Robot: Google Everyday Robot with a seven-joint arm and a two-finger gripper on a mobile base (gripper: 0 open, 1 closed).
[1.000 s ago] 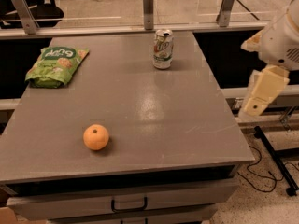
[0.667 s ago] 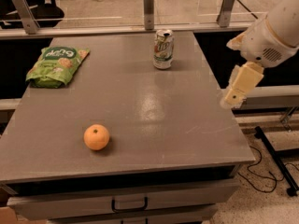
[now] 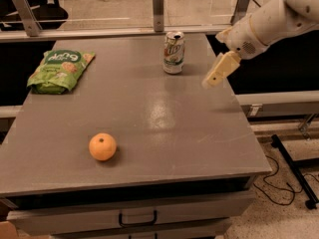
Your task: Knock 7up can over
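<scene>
The 7up can (image 3: pixel 174 53) stands upright near the far edge of the grey table (image 3: pixel 199 133), right of centre. It is silver-white with green markings and a shiny top. My gripper (image 3: pixel 212 80) comes in from the upper right on a white arm (image 3: pixel 269 24). It hangs over the table's right side, to the right of the can and a little nearer to me, apart from it. Its cream fingers point down and to the left.
A green snack bag (image 3: pixel 61 69) lies at the far left of the table. An orange (image 3: pixel 102 147) sits near the front left. Metal posts (image 3: pixel 158 7) and a rail run behind the table. A drawer handle (image 3: pixel 137 218) is below the front edge.
My arm and gripper have moved left, from beyond the table's right edge to over the table, closer to the can. The can, orange and bag have not moved.
</scene>
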